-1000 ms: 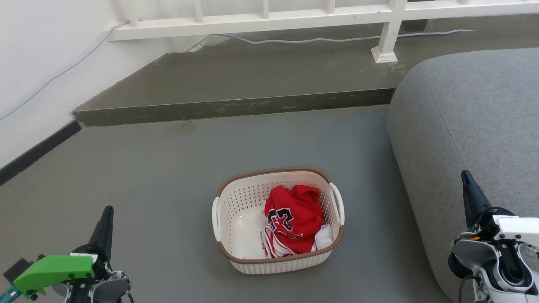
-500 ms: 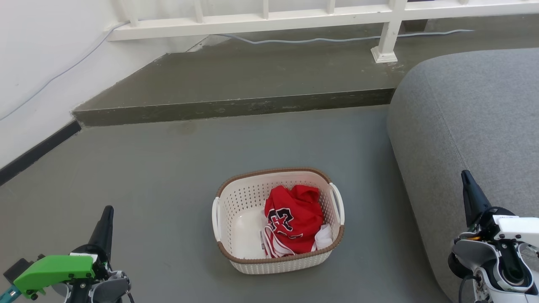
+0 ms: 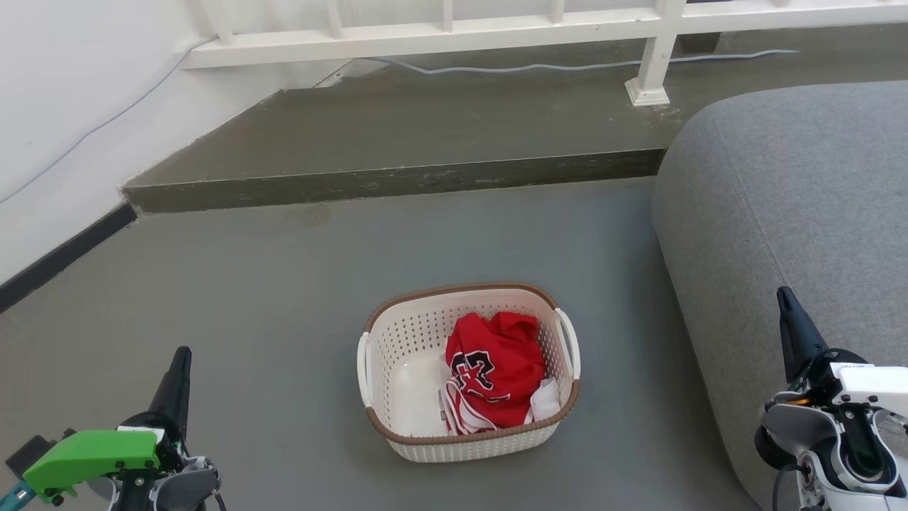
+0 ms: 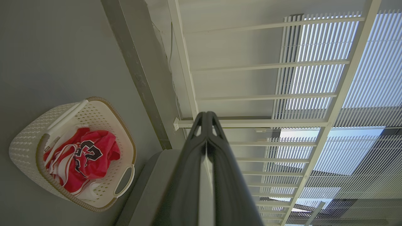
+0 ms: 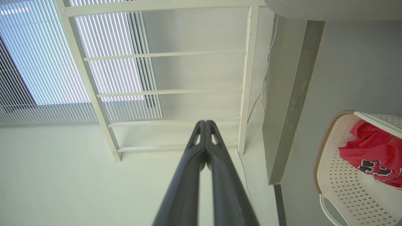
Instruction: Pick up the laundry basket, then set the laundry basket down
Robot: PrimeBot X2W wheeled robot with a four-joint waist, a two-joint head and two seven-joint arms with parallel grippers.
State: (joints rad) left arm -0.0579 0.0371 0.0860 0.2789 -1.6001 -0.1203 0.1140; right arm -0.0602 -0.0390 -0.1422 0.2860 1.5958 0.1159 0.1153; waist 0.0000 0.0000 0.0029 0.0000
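The laundry basket (image 3: 418, 348) stands on the grey floor at the centre of the head view, cream-white and perforated with a brown rim and a white handle on each side. A red jersey (image 3: 496, 369) lies crumpled inside it. My left gripper (image 3: 181, 355) is at the lower left, well apart from the basket, fingers pressed together on nothing. My right gripper (image 3: 782, 294) is at the lower right beside the sofa, also shut and empty. The left wrist view shows the laundry basket (image 4: 28, 141) beside my shut left gripper (image 4: 206, 114). The right wrist view has the laundry basket (image 5: 345, 185) right of my shut right gripper (image 5: 205, 122).
A grey sofa (image 3: 801, 206) fills the right side, close to the basket. A raised concrete step (image 3: 397, 181) runs across behind the basket, with a white railing (image 3: 496, 32) and a cable (image 3: 539, 67) on it. A white wall (image 3: 64, 106) bounds the left.
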